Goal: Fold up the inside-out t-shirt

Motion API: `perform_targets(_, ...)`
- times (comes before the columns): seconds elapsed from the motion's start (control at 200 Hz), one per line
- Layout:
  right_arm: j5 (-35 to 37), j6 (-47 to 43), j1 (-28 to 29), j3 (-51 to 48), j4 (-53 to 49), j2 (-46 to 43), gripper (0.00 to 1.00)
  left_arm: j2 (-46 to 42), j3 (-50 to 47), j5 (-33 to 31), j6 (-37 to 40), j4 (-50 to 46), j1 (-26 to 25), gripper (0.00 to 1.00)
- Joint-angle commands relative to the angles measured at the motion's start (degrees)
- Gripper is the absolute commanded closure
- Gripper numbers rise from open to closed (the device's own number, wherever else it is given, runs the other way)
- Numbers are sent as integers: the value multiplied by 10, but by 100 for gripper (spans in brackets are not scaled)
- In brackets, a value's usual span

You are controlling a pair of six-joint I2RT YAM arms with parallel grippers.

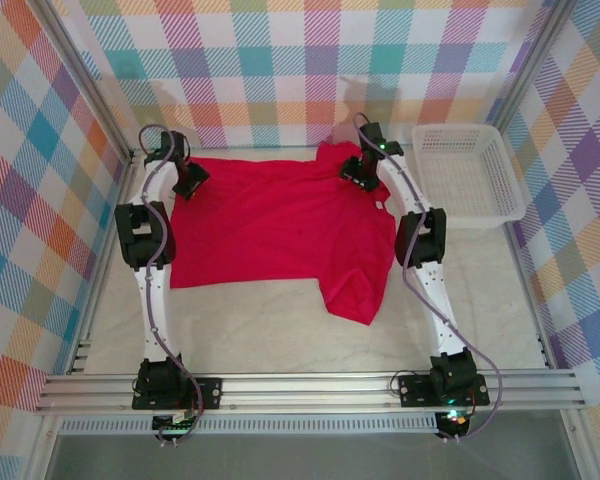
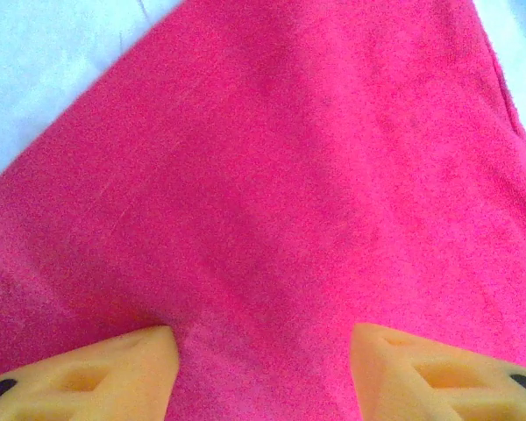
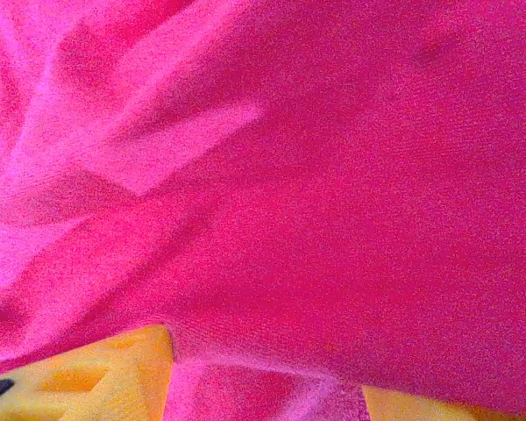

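Pale tabletop carries the bright red short-sleeved cloth t-shirt, spread mid-table, with the left gripper and right gripper at its far corners. Left wrist: yellow fingers stand wide over flat cloth. Right wrist: jaws likewise apart, rumpled cloth lapping one.

The t-shirt is soft matt cloth, the basket plastic lattice, the frame rail bare metal.

Left gripper: your arm stretches to the far left, fingers apart;
Right gripper: your arm stretches far right, fingers apart
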Motion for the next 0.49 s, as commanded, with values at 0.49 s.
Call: perform_targets(0.49,-8,13,140,-758,184,-548,38,-526,-674,33,-15,107,5,40)
